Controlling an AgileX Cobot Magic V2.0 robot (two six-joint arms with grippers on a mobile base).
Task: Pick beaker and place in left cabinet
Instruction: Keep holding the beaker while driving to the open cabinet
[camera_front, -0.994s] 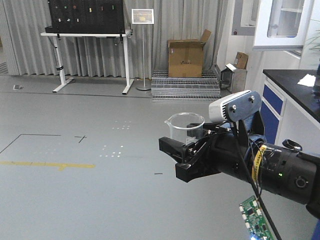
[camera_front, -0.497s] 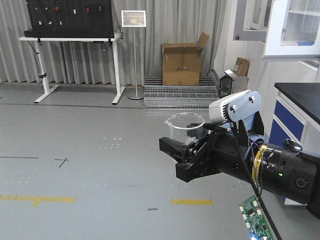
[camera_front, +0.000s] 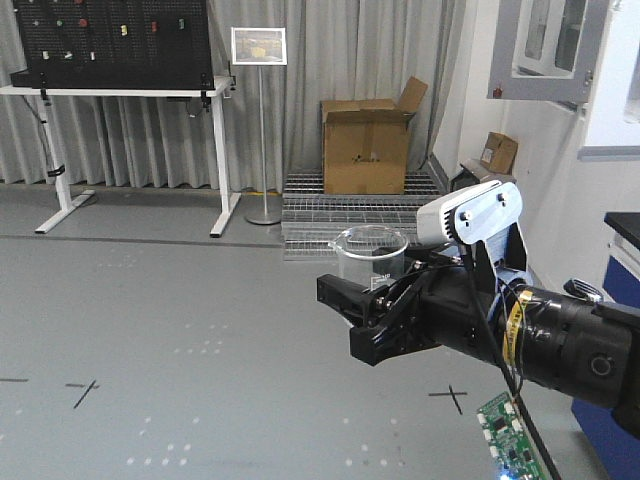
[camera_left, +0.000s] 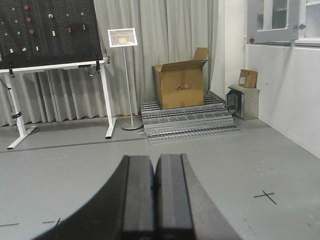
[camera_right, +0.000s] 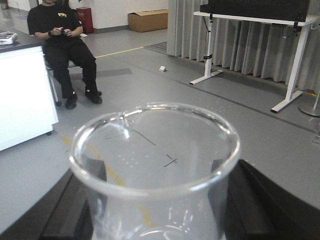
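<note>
Over open floor (camera_front: 180, 330), right gripper (camera_front: 372, 290) pinches beaker (camera_front: 370, 255) below its rim.
Smooth glass may slip or tilt if driving jolts it; left gripper (camera_left: 154, 195) pressed together, empty.

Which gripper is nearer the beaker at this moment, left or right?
Right. The right gripper is shut on the beaker, which stands upright between its jaws. The left gripper is shut on nothing, and its wrist view shows no beaker.
</note>
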